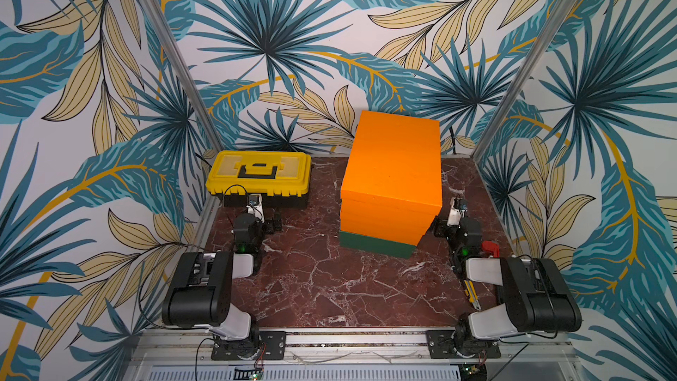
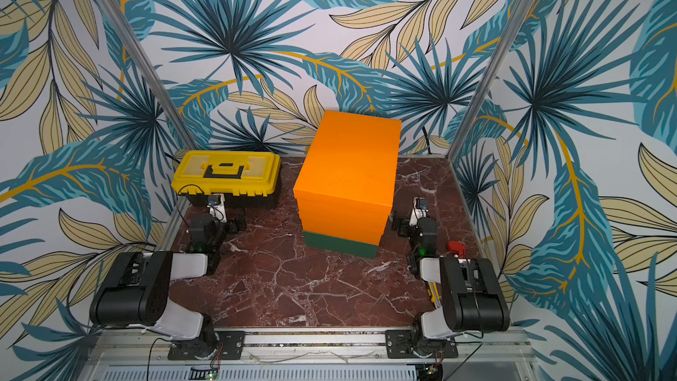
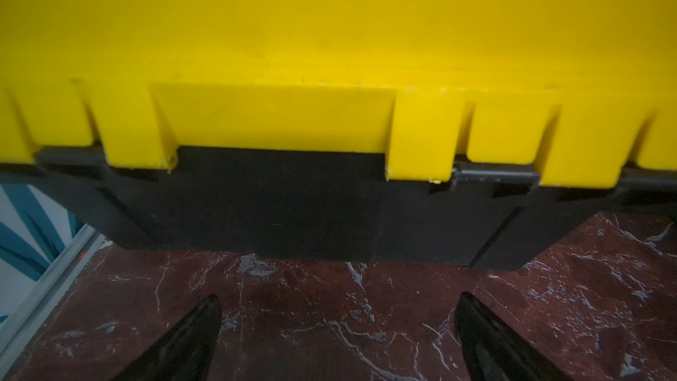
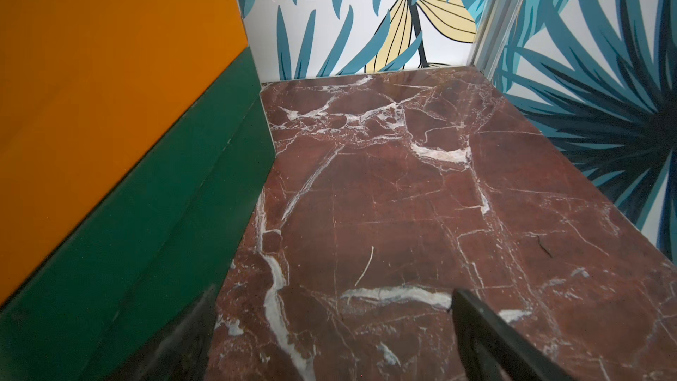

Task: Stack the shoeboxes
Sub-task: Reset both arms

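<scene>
Three shoeboxes stand in one stack at the back middle of the table. A dark green shoebox [image 1: 373, 248] [image 2: 340, 246] is at the bottom. A second orange shoebox [image 1: 384, 222] lies on it, and the top orange shoebox [image 1: 395, 163] [image 2: 351, 166] sits slightly askew above that. My right gripper [image 1: 454, 225] [image 4: 335, 293] is low beside the stack's right side, open and empty; the green shoebox [image 4: 154, 214] and an orange shoebox [image 4: 110, 67] fill one edge of its wrist view. My left gripper [image 1: 258, 219] [image 3: 337, 302] is open and empty, facing the toolbox.
A yellow-and-black toolbox [image 1: 258, 174] [image 3: 329, 49] stands at the back left, just ahead of the left gripper. A red object [image 1: 490, 249] and a yellow utility knife [image 1: 470, 289] lie by the right arm. Patterned walls enclose the marble table [image 1: 329, 287] on three sides.
</scene>
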Controlling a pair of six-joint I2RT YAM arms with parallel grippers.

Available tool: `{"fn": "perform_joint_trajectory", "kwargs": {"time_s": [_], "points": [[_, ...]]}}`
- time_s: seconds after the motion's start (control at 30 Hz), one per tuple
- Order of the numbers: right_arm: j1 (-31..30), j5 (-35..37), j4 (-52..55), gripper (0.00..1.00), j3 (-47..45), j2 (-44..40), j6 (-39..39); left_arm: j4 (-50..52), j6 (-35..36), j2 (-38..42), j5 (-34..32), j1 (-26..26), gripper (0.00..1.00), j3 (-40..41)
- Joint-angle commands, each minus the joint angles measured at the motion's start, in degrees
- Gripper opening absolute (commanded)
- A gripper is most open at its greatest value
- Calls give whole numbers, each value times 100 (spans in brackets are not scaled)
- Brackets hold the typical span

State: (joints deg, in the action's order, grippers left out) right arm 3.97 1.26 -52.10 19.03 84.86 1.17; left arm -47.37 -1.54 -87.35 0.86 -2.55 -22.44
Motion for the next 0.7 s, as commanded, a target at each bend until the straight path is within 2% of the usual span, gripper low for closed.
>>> {"fn": "perform_joint_trajectory", "kwargs": {"time_s": [0.0,0.1,0.67], "points": [[-36,-18,-97,100,36,-57,-60,-151,22,-46,-82,37,100,-68],[-36,152,651,100,496,30,31,-152,22,-42,-80,38,99,-68],[-37,163,578,99,444,4,22,-149,-4,-55,-95,35,99,-81]]}}
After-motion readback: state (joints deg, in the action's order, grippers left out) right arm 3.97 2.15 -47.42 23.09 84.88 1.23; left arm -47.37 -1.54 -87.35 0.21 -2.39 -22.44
